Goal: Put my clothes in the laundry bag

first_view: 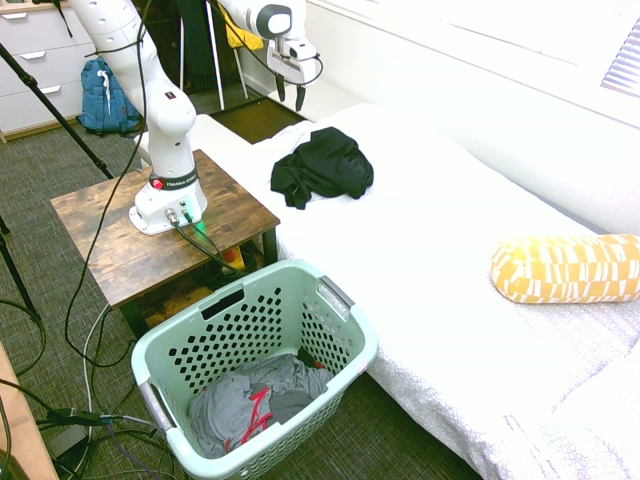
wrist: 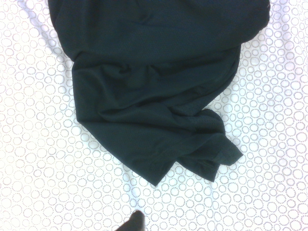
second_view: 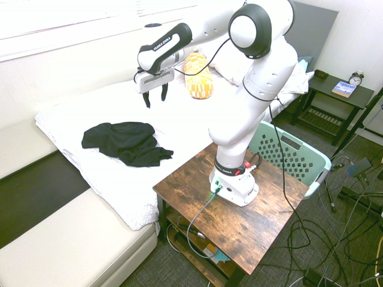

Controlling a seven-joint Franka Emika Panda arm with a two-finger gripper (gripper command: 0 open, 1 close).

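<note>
The clothes [first_view: 323,167] are a crumpled black garment lying on the white bed cover, also seen as a dark heap [second_view: 127,142] and filling much of the wrist view [wrist: 154,91]. My gripper [second_view: 155,94] hangs open and empty in the air above and a little beyond the garment, fingers pointing down; in the first exterior view the gripper [first_view: 290,97] is near the top. The laundry bag [first_view: 345,298] is a mint-green perforated basket on the floor beside the bed, partly visible behind the arm as a green rim [second_view: 317,158].
A grey garment with red markings [first_view: 252,405] lies inside the basket. The arm's base stands on a wooden side table [first_view: 100,240] beside the bed, next to the basket. A yellow patterned cushion [first_view: 568,268] lies on the bed. A blue backpack [first_view: 103,97] leans by the drawers.
</note>
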